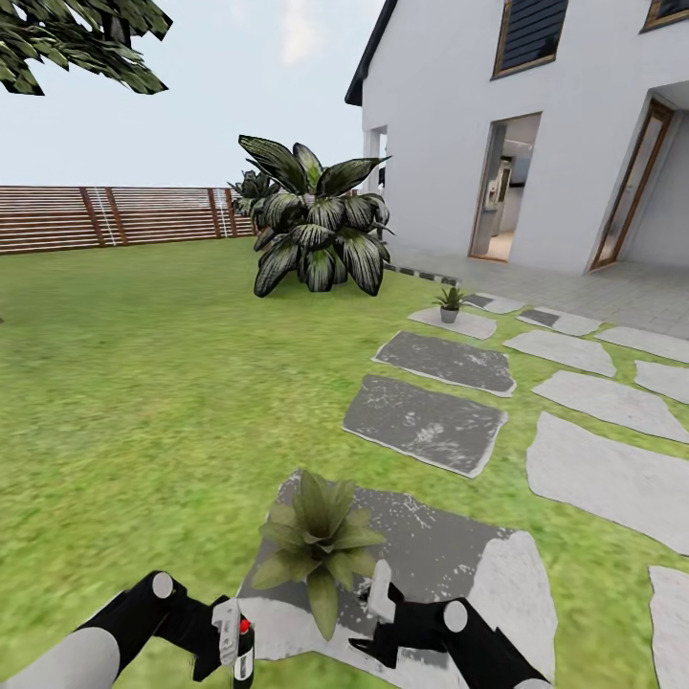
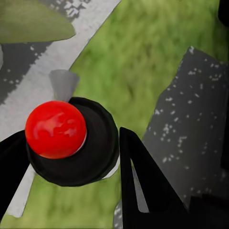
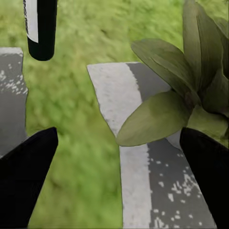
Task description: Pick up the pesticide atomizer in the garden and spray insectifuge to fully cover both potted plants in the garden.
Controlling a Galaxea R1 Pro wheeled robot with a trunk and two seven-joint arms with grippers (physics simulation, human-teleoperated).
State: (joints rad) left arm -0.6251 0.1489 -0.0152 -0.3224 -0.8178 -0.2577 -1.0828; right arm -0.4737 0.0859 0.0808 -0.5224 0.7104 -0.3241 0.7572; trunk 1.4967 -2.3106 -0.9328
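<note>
Pinching the slim dark green-black pesticide atomizer (image 1: 241,653) with its pale grey trigger head and small red button: left gripper (image 1: 225,643), black fingers pressed against both sides of the bottle, held low just beside the near potted plant (image 1: 319,539), on its left. Seen from the left wrist, round black bottle top (image 2: 78,143) with a glossy red ball on it, wedged between the two dark fingers (image 2: 143,176), grass and a grey stone slab underneath. Spread wide and holding nothing: right gripper (image 1: 378,612), just beside the same low rosette of pointed green leaves, on its right. From the right wrist, two black fingertips (image 3: 28,171) far apart, leaves of the near potted plant (image 3: 186,95) reaching in between them without touching either, and the atomizer's dark lower end (image 3: 40,28) with its white strip hanging above the grass beyond.

Near potted plant sitting at the edge of a dark-patched grey stepping stone (image 1: 450,550) in the green grass lawn (image 1: 144,383). Far potted plant (image 1: 450,304), a second small rosette in a grey pot, well apart from the first, on a pale stone further along the path. Beyond that, a big striped-leaf palm plant (image 1: 316,225), a brown slatted wooden fence (image 1: 115,215) and a white house (image 1: 536,124) with open doorways.
</note>
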